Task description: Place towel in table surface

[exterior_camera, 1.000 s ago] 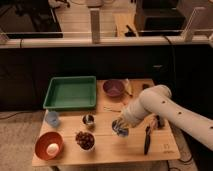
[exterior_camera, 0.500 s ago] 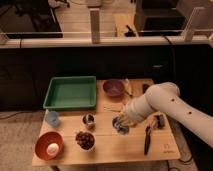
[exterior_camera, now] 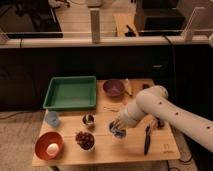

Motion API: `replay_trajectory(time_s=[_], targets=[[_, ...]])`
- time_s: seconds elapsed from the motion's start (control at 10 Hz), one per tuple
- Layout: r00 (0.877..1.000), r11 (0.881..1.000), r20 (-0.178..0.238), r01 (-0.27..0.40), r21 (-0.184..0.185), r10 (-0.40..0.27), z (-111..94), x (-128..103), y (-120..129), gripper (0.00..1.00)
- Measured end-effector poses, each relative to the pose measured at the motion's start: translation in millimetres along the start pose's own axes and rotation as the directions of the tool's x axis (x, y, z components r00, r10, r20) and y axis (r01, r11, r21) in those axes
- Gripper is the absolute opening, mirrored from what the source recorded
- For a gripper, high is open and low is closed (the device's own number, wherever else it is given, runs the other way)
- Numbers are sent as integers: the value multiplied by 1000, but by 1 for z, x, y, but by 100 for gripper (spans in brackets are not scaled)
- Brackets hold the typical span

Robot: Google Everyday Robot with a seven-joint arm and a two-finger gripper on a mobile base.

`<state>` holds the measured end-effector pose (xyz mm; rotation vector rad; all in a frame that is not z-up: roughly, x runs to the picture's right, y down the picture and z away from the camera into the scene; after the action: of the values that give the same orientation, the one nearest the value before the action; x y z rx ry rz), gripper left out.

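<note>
The towel (exterior_camera: 118,130) is a small blue-grey bundle at the tip of the gripper (exterior_camera: 117,128), over the wooden table (exterior_camera: 100,150), near the middle of its front half. Whether the cloth touches the wood cannot be told. The gripper sits at the end of the white arm (exterior_camera: 160,107), which reaches in from the right and slopes down toward the left. The gripper appears bunched into the cloth, but whether it is clamped on it or parted cannot be told.

Just left of the gripper stands a small metal cup (exterior_camera: 88,119). Further left and nearer the front edge is a bunch of dark grapes (exterior_camera: 84,139), and beyond that, at the front left corner, an orange bowl (exterior_camera: 49,145) holding a pale round object. A light blue cup (exterior_camera: 52,118) stands behind the bowl. Behind and left of the gripper lies a green tray (exterior_camera: 71,92). Directly behind the gripper, at the back of the table, is a purple bowl (exterior_camera: 114,88). To the right of the gripper, a dark utensil (exterior_camera: 147,140) lies flat on the table.
</note>
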<state>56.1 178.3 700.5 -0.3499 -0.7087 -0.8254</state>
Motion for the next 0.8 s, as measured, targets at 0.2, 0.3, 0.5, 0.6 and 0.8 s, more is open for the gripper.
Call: replay_trajectory(time_s=[0.2, 0.3, 0.5, 0.6, 0.8], targets=[[1000, 998, 7, -17, -55, 17, 39, -2, 16, 18], [1000, 997, 14, -27, -77, 28, 55, -4, 23, 18], [997, 991, 37, -57, -117, 62, 82, -7, 38, 18], [997, 989, 44, -65, -131, 71, 87, -10, 42, 18], [994, 984, 55, -81, -162, 91, 93, -15, 50, 24]])
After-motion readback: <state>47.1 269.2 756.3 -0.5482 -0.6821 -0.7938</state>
